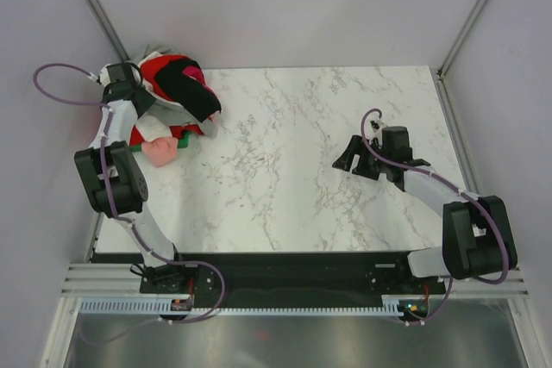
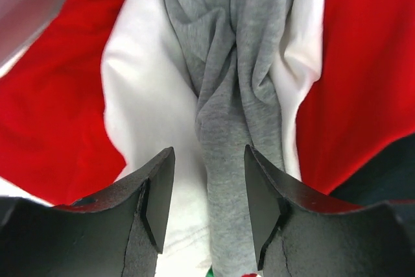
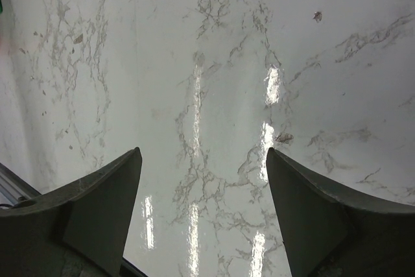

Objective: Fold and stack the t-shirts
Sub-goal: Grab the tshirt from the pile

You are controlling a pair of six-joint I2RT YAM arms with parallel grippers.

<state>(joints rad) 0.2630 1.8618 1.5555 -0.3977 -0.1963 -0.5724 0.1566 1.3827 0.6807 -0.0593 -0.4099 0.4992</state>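
Note:
The t-shirts (image 1: 177, 96) lie in a crumpled heap at the table's far left corner: red, black (image 1: 197, 94), white, with a pink one (image 1: 161, 151) at the near side. My left gripper (image 1: 147, 96) is down on this heap. In the left wrist view its jaws (image 2: 209, 150) stand open over a bunched ridge of the grey t-shirt (image 2: 227, 63), which runs between the fingers near the right one. White cloth (image 2: 146, 95) and red cloth (image 2: 52, 115) lie to either side. My right gripper (image 1: 352, 164) is open above bare marble (image 3: 202, 150), holding nothing.
The marble table (image 1: 285, 152) stretches from the heap to the right arm. Grey walls with metal posts close in the far, left and right sides. A black edge and a slotted rail run along the near edge by the arm bases.

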